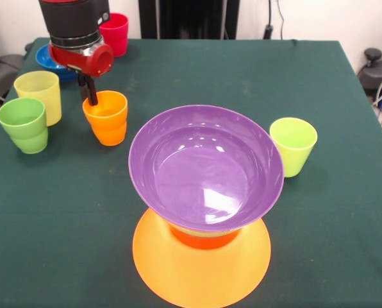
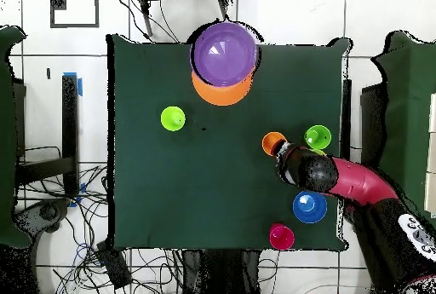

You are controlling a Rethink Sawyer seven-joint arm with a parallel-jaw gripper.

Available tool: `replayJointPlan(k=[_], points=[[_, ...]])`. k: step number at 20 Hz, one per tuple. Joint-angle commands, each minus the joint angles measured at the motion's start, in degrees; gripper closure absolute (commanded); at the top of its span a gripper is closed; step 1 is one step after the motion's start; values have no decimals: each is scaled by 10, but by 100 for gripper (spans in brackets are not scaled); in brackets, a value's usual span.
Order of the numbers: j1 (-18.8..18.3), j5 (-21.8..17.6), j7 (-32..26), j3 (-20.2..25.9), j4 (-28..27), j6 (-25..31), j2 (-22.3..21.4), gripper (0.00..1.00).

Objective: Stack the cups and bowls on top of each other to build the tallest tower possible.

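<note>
Arm (image 1: 72, 22) lowered, tool (image 1: 88, 93) at orange cup (image 1: 106, 117) rim

Front camera raised, looking down across the green table (image 1: 345, 77), facing the robot, overhead straight down, both sharing the tabletop

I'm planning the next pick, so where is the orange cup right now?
In the front view the orange cup stands upright left of the purple bowl, right of the green cup, with the gripper at its rim.

arm: reaching down from above, wrist vertical | hand (image 1: 90, 95): low, finger state unclear
</note>
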Motion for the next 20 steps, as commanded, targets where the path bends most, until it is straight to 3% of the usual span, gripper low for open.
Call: replayJointPlan(k=[1,10,20], points=[[21,8,29,9,22,-1,22,100],[10,44,15,38,53,41,-39,100],[17,97,-12,49,51,123,-104,100]])
